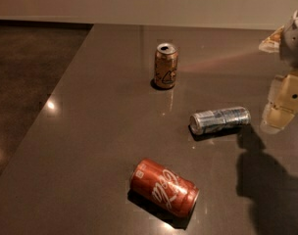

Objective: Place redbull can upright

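Observation:
The redbull can [220,120], slim and silver-and-blue, lies on its side on the brown table [100,131], right of centre, its shiny end pointing left. My gripper [280,109] hangs at the right edge of the view, just right of the can and well above the table. It holds nothing.
A gold-brown can [165,66] stands upright at the back middle. A wider red can with white script [164,187] lies on its side at the front. The table's left edge runs diagonally, with dark floor [26,82] beyond. A pale wall [139,4] is behind.

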`<state>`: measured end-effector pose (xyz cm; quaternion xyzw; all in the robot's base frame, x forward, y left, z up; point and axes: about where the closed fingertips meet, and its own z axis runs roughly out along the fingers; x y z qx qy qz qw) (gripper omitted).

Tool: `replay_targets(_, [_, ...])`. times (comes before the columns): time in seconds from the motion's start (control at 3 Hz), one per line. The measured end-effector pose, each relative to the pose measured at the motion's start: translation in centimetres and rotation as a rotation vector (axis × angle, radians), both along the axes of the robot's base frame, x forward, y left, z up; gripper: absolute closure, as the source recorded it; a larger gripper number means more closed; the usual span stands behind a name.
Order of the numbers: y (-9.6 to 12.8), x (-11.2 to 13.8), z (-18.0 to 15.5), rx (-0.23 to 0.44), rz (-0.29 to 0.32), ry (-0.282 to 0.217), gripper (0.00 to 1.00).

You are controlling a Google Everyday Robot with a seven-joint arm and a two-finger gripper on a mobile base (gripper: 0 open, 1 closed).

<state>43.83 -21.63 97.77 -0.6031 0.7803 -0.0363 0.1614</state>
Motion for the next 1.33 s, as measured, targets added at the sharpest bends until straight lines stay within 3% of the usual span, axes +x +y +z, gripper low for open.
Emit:
replay_targets(0.67, [0.7,0.6,-0.2,0.001,0.015,-0.001,0.00])
replay_targets(1.33, [2.6,2.8,-4.3,-0.006,0.104,0.066,0.00])
